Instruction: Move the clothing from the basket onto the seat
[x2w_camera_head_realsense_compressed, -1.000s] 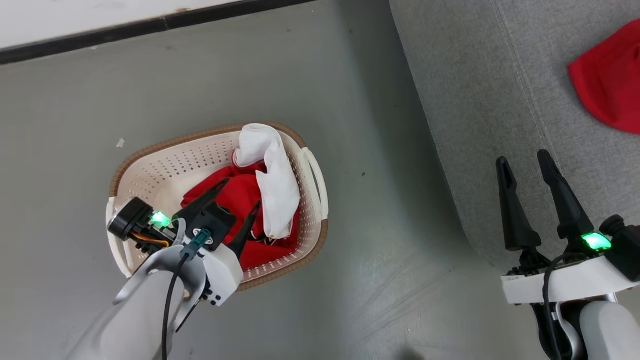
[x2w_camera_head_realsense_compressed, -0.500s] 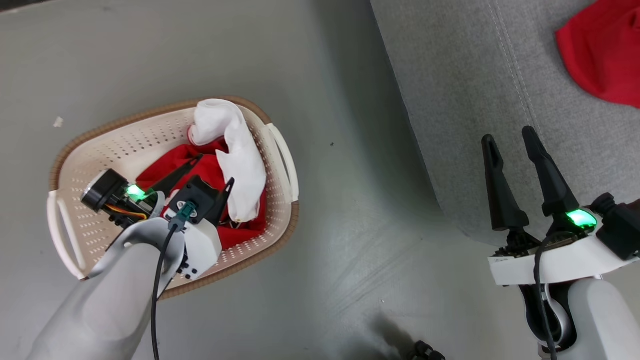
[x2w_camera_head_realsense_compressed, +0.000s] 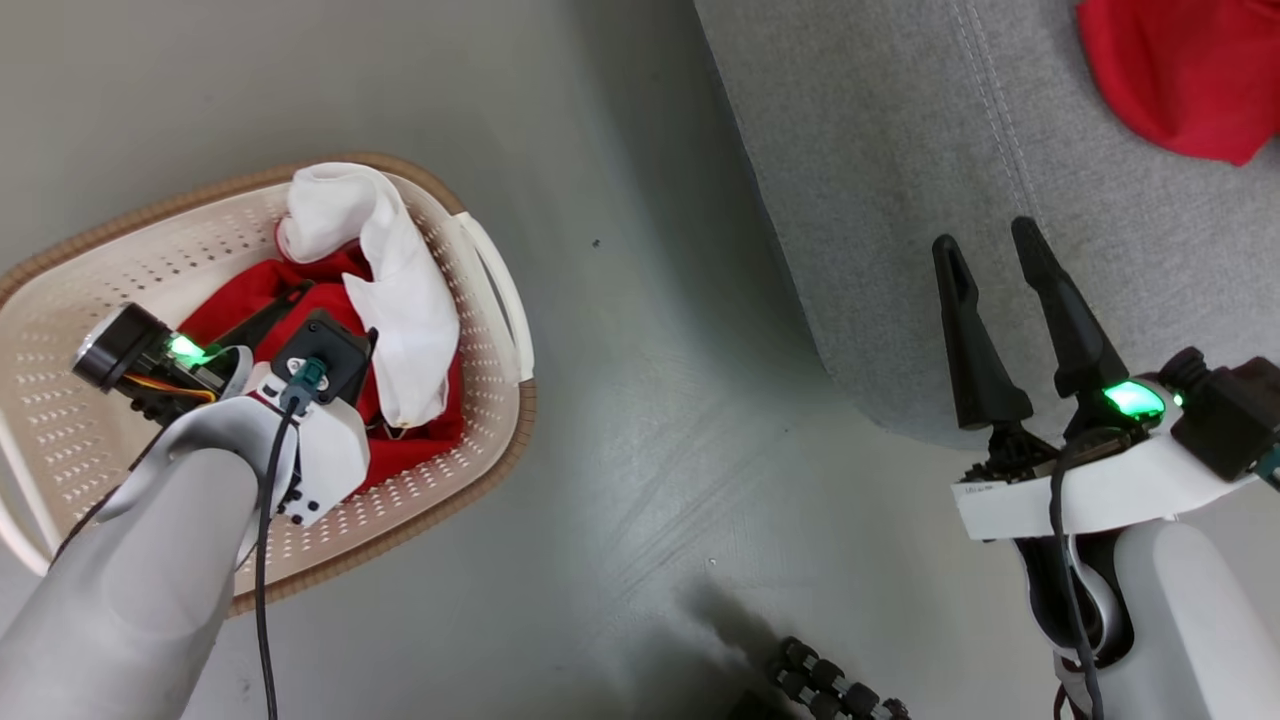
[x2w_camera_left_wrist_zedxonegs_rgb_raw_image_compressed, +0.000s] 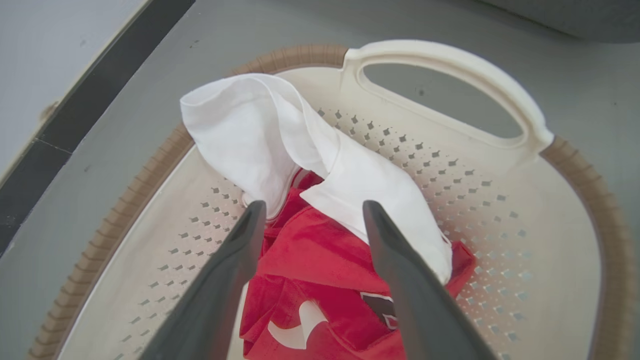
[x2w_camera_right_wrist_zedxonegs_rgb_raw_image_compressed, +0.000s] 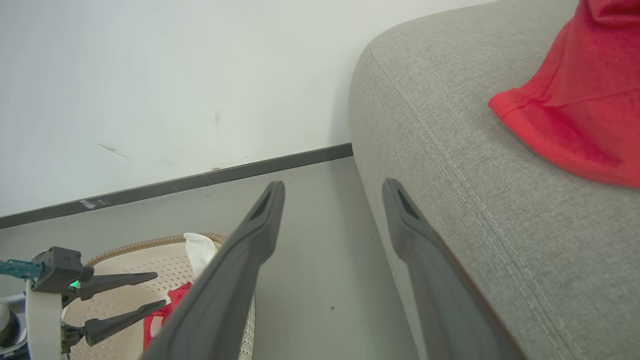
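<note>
Since the earlier frame the head camera has swung, so the basket (x2w_camera_head_realsense_compressed: 120, 250) now lies further toward 9 o'clock of the head view; besides that, the left hand (x2w_camera_left_wrist_zedxonegs_rgb_raw_image_compressed: 314, 206) has come lower into the basket. Its two fingers stand wide apart and grip nothing. In the left wrist view they straddle the fold where the white cloth (x2w_camera_left_wrist_zedxonegs_rgb_raw_image_compressed: 240, 125) lies over the red cloth (x2w_camera_left_wrist_zedxonegs_rgb_raw_image_compressed: 320, 260); whether the tips already touch the fabric, I cannot tell.

The clothing is in two places. The white cloth and the red cloth are in the basket, which stands on the floor (x2w_camera_head_realsense_compressed: 640, 400); the white one leans on the rim at 12 o'clock. One more red piece (x2w_camera_head_realsense_compressed: 1170, 70) lies already on the seat (x2w_camera_head_realsense_compressed: 880, 200), at 2 o'clock of the head view. The right hand (x2w_camera_head_realsense_compressed: 985, 237) is also open and empty, at 4 o'clock over the seat's corner, well apart from the basket.

I judge the step in hand to be the reach for the next garment. The next move calls for a little more descent, then closing the fingers on a good bunch of fabric. The white cloth lies on top, so it seems the easier one to take first. After that the arm must lift until the cloth clears the rim, and carry it toward 2 to 3 o'clock to the seat.
</note>
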